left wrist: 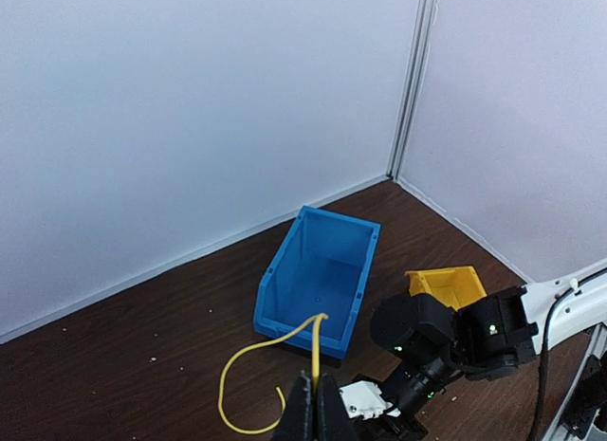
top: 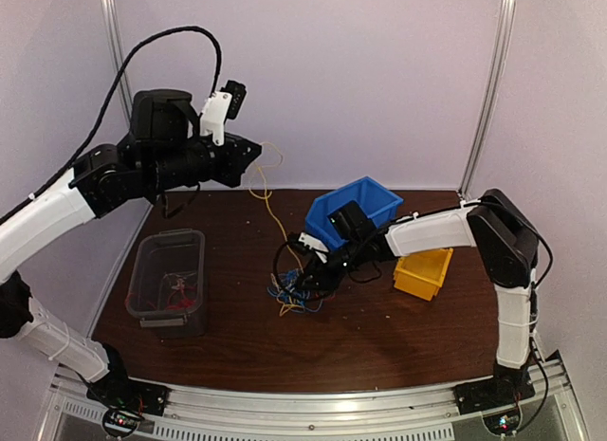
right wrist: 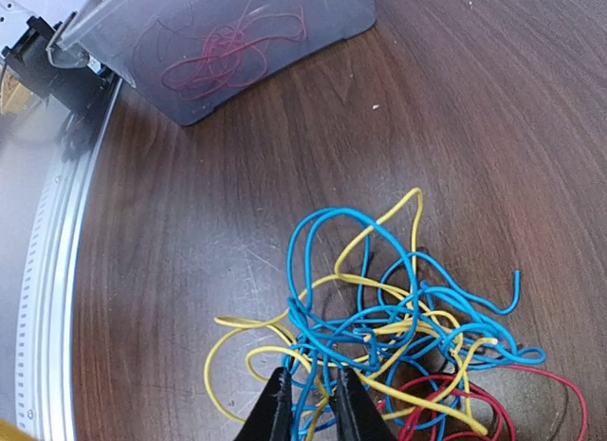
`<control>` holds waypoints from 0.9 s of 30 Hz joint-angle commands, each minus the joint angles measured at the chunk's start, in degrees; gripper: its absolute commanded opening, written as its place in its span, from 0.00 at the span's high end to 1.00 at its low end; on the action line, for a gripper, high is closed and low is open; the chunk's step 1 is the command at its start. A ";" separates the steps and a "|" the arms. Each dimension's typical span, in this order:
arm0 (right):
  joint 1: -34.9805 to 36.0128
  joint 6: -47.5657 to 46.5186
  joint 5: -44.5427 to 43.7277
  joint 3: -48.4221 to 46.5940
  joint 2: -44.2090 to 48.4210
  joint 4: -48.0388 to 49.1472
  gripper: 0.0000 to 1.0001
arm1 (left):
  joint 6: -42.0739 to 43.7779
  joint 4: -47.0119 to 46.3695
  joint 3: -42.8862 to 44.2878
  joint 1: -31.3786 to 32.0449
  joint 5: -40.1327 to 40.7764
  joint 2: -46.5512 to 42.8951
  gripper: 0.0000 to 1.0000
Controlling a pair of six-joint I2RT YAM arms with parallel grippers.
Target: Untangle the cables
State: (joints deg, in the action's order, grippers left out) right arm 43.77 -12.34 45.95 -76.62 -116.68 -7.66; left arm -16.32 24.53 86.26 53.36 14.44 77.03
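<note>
My left gripper (left wrist: 315,411) is pinched tight on a yellow cable (left wrist: 316,346), which loops away ahead of it. My right gripper (right wrist: 311,408) has its jaws narrowed around blue strands; I cannot tell whether they grip. Just ahead of it the cables (right wrist: 398,332) lie on the table (right wrist: 190,223), a curly blue, yellow and red knot.

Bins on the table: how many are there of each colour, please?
Blue bin: 1
Yellow bin: 1
Clear grey bin: 1
Total: 3
</note>
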 commanded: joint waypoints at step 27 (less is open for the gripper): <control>-2.92 0.17 -5.01 1.67 -1.03 -1.72 1.00 | 11.40 7.50 40.26 0.24 12.10 2.69 1.00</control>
State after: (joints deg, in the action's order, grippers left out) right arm 42.68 -11.42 43.27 -75.66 -119.26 -7.81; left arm -8.16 34.35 118.58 53.36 24.95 79.33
